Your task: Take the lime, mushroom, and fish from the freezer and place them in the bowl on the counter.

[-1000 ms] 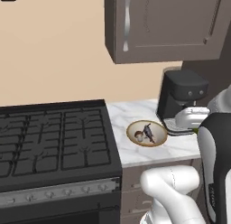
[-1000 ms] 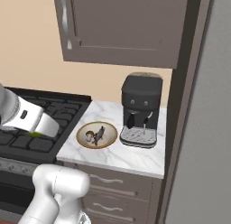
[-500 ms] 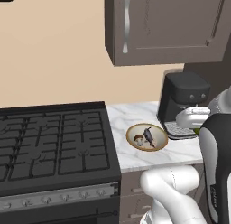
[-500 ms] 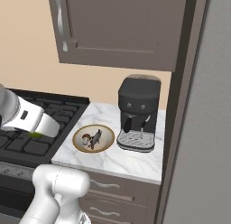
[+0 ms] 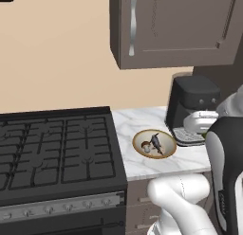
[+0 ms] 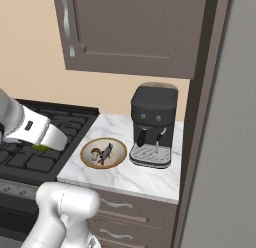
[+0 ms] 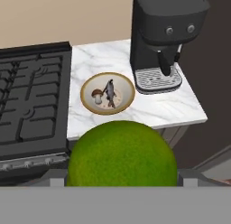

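Green and round, the lime point(image 7: 121, 154) is sitting clamped in the gripper point(image 7: 121, 180), which is hanging on the near side of the counter point(image 7: 158, 105), while the bowl point(image 7: 108, 94), holding mushroom point(image 7: 97, 95) and fish point(image 7: 110, 93), is lying straight ahead, farther in.

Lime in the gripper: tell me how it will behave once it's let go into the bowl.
The lime looks round and smooth-skinned, so it will probably roll. The bowl is shallow, so it might roll out. The mushroom and fish already inside may stop it.
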